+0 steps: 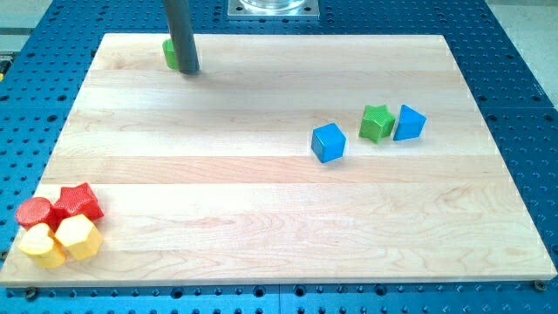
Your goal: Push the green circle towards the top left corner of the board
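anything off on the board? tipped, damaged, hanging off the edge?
Nothing damaged or tipped. One oddity: the red circle and yellow heart, clustered with the red star and yellow hexagon, sit right at the board's bottom-left edge. My tip touches the half-hidden green circle near the top left.

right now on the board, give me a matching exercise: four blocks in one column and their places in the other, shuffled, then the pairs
Blocks:
1. green circle
2. green star
3. blue cube
4. red star

Places:
A. bottom left cluster, with the yellow blocks
B. right of centre, leftmost of three
C. near the top left corner, partly behind my tip
D. touching the other blue block, on its left

Pairs: 1-C, 2-D, 3-B, 4-A
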Controlling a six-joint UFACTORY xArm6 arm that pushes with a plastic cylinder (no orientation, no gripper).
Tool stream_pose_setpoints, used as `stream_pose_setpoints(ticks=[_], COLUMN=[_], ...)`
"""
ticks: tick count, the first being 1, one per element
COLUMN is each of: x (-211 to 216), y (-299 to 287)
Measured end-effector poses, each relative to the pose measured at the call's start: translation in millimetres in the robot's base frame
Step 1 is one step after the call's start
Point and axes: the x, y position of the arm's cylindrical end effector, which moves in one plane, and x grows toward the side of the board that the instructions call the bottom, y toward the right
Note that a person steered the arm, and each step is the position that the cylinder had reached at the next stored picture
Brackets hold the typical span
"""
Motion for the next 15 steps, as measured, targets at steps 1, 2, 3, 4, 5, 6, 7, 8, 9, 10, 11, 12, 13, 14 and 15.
stream_pose_setpoints(ticks=[1,2,3,4,5,6,7,8,9,10,11,12,13,14,15], x=[-1,-9,-11,-23,-26,-32,-47,-48,-48,-39,-34,-31,-27,-18,9], y=[27,-43,-61,-60,-70,-22,-32,-47,-40,9,58,98,140,92,1])
